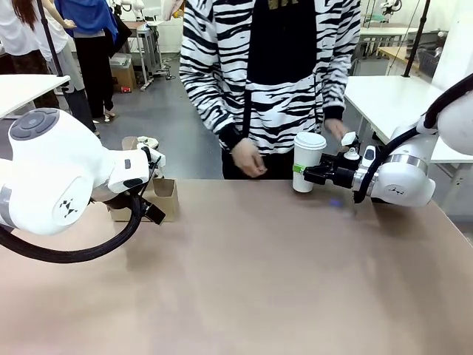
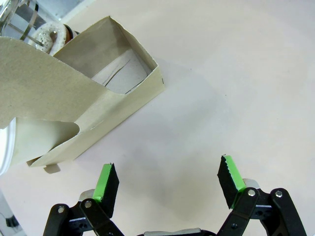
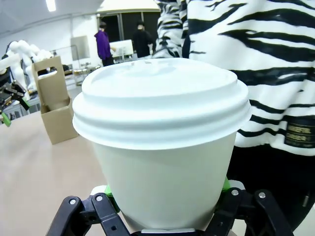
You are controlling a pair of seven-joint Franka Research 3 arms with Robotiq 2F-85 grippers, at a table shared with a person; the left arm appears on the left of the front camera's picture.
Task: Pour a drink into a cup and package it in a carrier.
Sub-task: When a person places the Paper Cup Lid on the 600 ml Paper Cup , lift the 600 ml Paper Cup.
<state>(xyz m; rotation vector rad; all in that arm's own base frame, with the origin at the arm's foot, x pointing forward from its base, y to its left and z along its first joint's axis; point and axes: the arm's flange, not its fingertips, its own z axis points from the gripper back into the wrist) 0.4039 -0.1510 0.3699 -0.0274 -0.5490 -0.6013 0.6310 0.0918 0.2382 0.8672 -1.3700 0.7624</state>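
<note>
Table [image 1: 259, 281] brown and bare across the middle; person in a striped top stands at the far edge, one hand [image 1: 247, 157] held low in front of the body.

Step, as I judge it: the cup [image 1: 307, 159] is lidded, so pouring looks done and packing is in hand. The cup stands upright at the far right of the table, just in front of the person. I cannot tell whether its base touches the surface.

Right end effector [image 1: 309, 173]: clamped on the cup's lower body, a finger on each side. Forearm level, reaching in from the right, fingers pointing left.

Carrier [image 1: 164, 198]: far left, well apart from the cup, handle tab upright.

Left end effector [image 2: 168, 167]: jaws wide, nothing between them, pointing down at bare table just beside the carrier.

Next move likely calls for a level carry across the table, cup kept upright, then a straight descent into a pocket, clear of the handle tab.
</note>
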